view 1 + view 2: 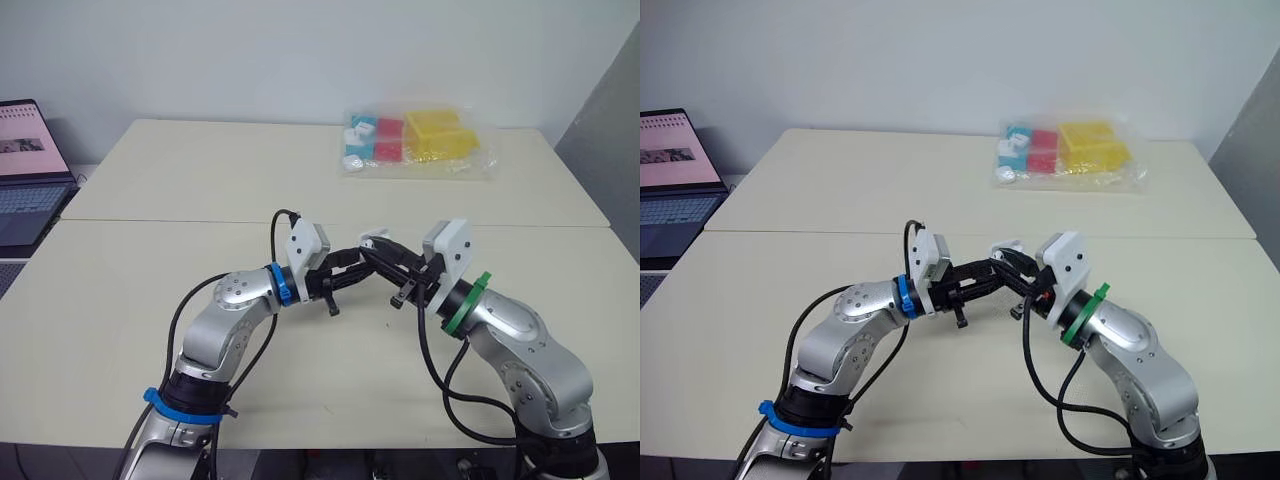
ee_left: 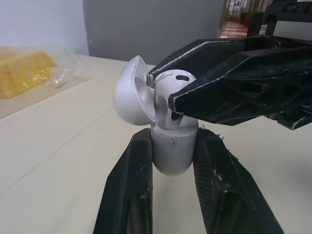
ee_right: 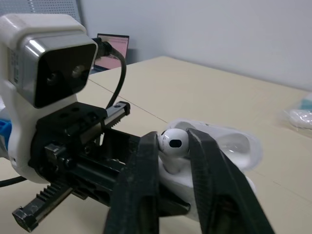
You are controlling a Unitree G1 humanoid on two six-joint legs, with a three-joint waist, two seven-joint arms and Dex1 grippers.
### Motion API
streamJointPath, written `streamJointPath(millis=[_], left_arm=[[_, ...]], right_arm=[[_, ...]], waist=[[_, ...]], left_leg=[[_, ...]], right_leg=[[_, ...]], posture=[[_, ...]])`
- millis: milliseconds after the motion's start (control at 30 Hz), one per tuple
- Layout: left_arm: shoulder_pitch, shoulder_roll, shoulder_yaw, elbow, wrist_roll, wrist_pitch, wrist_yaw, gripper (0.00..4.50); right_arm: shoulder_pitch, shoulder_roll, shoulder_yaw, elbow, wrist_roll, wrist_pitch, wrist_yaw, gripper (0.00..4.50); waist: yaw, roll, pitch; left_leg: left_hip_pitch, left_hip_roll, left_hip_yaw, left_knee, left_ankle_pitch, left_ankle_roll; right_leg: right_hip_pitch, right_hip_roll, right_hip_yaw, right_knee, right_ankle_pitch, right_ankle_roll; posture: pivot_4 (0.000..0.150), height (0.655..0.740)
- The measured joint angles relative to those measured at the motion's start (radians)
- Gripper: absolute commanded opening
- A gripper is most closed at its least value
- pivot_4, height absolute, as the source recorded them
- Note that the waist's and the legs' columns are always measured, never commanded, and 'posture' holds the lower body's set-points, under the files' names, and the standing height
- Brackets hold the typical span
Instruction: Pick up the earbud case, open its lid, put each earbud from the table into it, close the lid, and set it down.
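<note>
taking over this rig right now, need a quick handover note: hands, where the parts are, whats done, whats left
Left hand: shut on the earbud case, held up off the table, lid open.
Right hand: shut on an earbud at the case's open mouth, stem seemingly partly in.
Done: case picked up, lid opened.
Left: seat and release this earbud. I cannot tell where the other earbud is, so check. Then close the lid and set the case down.
</note>
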Motion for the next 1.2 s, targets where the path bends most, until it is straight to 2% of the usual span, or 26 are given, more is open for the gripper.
streamJointPath(millis=[133, 433, 533, 800, 933, 1000, 1133, 1200], left_arm=[[0.0, 0.003, 0.009, 0.003, 0.0, 0.0, 0.015, 0.78], [0.0, 0.004, 0.011, -0.001, -0.002, -0.001, 0.012, 0.78], [0.0, 0.007, 0.011, -0.003, -0.003, -0.003, 0.01, 0.78], [0.0, 0.011, 0.01, -0.003, -0.003, -0.006, 0.009, 0.78], [0.006, 0.035, -0.013, -0.008, -0.003, -0.02, -0.05, 0.78], [0.012, 0.048, -0.03, -0.019, -0.003, -0.025, -0.088, 0.78], [0.011, 0.052, -0.04, -0.028, -0.005, -0.028, -0.12, 0.78], [0.008, 0.048, -0.043, -0.028, -0.004, -0.029, -0.124, 0.78]], right_arm=[[0.002, -0.013, 0.019, -0.006, 0.0, -0.002, 0.003, 3.2], [-0.01, -0.033, 0.015, -0.027, 0.034, 0.027, -0.004, 3.23], [-0.012, -0.062, -0.032, -0.068, 0.087, 0.066, 0.001, 3.23], [-0.109, -0.269, -0.261, -0.13, 0.4, 0.243, 0.05, 3.23], [-0.259, -0.382, -0.265, -0.009, 0.421, 0.276, 0.087, 2.32], [-0.345, -0.481, -0.227, 0.086, 0.38, 0.272, 0.149, 1.56], [-0.414, -0.541, -0.082, 0.234, 0.281, 0.213, 0.28, 0.03], [-0.457, -0.545, -0.011, 0.304, 0.234, 0.173, 0.35, 0.0]], waist=[[0.0, 0.0, 0.0], [0.0, 0.0, 0.0], [0.0, 0.0, 0.0], [0.0, 0.0, 0.0], [-0.005, 0.001, 0.001], [-0.003, 0.001, 0.001], [0.0, 0.0, 0.001], [-0.001, 0.0, 0.001]], left_leg=[[0.0, 0.0, 0.0, 0.0, 0.0, 0.0], [0.0, 0.0, 0.0, 0.0, 0.0, 0.0], [0.0, 0.0, 0.0, 0.0, 0.0, 0.0], [0.0, 0.0, 0.0, -0.001, 0.0, 0.0], [0.0, 0.0, 0.002, -0.001, 0.0, 0.0], [0.0, 0.0, 0.002, -0.001, 0.0, 0.0], [-0.002, 0.0, 0.002, -0.002, 0.0, 0.0], [-0.002, 0.0, 0.002, -0.002, 0.0, 0.0]], right_leg=[[0.0, 0.0, 0.0, 0.0, 0.0, 0.0], [0.0, 0.0, 0.0, 0.0, 0.0, 0.0], [0.0, 0.0, 0.0, -0.001, 0.0, 0.0], [0.0, 0.0, -0.001, -0.001, 0.0, 0.0], [0.0, 0.0, 0.001, 0.0, 0.0, 0.0], [0.0, 0.0, 0.0, -0.002, 0.0, 0.0], [-0.001, 0.001, -0.001, -0.004, 0.0, -0.001], [-0.002, 0.001, 0.0, -0.004, 0.0, -0.001]], posture=[[0.15, 0.7378], [0.15, 0.7378], [0.15, 0.7378], [0.15, 0.7378], [0.15, 0.7378], [0.15, 0.7378], [0.15, 0.7378], [0.15, 0.7378]])
